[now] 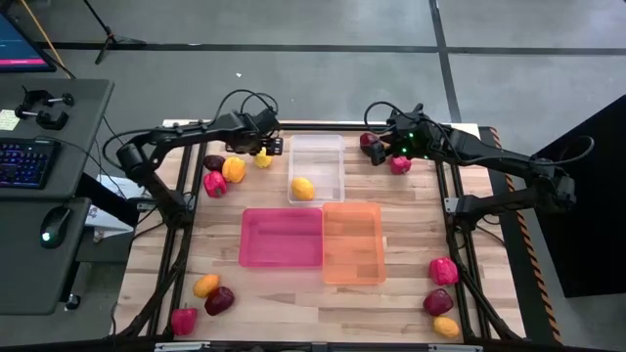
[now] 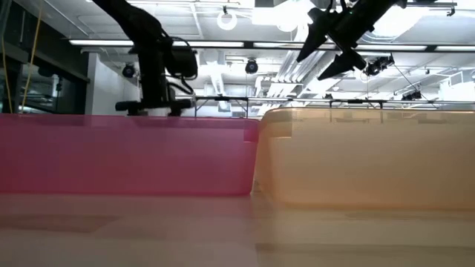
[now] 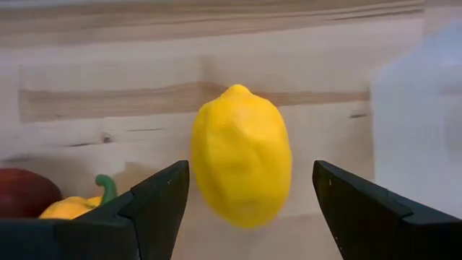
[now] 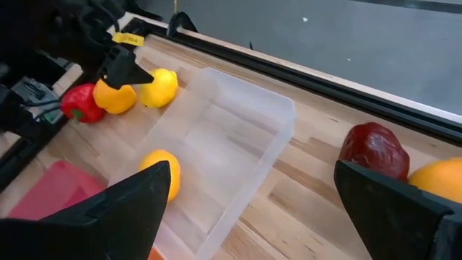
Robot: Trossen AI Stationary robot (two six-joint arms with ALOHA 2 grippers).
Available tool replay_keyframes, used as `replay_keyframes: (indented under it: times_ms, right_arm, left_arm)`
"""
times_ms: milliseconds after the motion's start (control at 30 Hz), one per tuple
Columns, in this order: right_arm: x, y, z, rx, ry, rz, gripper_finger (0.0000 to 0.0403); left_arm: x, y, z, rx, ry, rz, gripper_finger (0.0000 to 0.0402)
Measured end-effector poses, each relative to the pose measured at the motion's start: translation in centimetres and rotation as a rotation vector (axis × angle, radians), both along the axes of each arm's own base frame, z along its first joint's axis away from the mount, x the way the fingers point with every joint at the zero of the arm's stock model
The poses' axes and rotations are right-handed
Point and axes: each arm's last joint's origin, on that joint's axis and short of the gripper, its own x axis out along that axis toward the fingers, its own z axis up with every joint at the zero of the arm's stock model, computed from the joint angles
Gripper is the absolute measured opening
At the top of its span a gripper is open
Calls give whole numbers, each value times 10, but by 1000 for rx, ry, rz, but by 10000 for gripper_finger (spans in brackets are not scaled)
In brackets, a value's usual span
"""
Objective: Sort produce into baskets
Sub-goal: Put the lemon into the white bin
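A yellow lemon-like piece [image 3: 240, 155] lies on the wooden table just left of the clear basket [image 1: 316, 161]. My left gripper [image 3: 250, 170] hangs over it, pointing steeply down, open, with one finger on each side of the piece and a gap at both. In the clear basket lies one yellow-orange piece [image 1: 303, 188]. My right gripper [image 4: 253, 170] waits open above the table's far right part, near a maroon piece [image 4: 374, 150] and an orange one [image 4: 437, 177]. The pink basket [image 1: 282, 238] and the orange basket [image 1: 352, 242] stand side by side at mid-table.
Left of the lemon-like piece sit a yellow pepper [image 1: 233, 170], a red pepper [image 1: 215, 183] and a maroon piece [image 1: 213, 162]. More produce lies at the near left corner [image 1: 205, 293] and the near right corner [image 1: 440, 298]. A desk with a keyboard [image 1: 24, 161] stands left of the table.
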Motion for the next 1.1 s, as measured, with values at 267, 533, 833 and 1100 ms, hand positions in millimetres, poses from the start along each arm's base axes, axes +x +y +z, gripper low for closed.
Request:
replay_keyframes:
  times_ms: [267,533,833,1100]
  right_arm:
    - [0,0,-1,3,7,-1,378]
    - [-1,0,-1,5,12,-1,378]
    - [-1,0,-2,9,19,0,378]
    - [-2,0,-1,-22,31,-28,378]
  left_arm:
    - [13,9,-33,-50,7,85,283]
    - [17,12,-51,-95,36,101,283]
    - [14,13,-40,-50,33,25,283]
    - [3,-10,32,176,-76,-156,260]
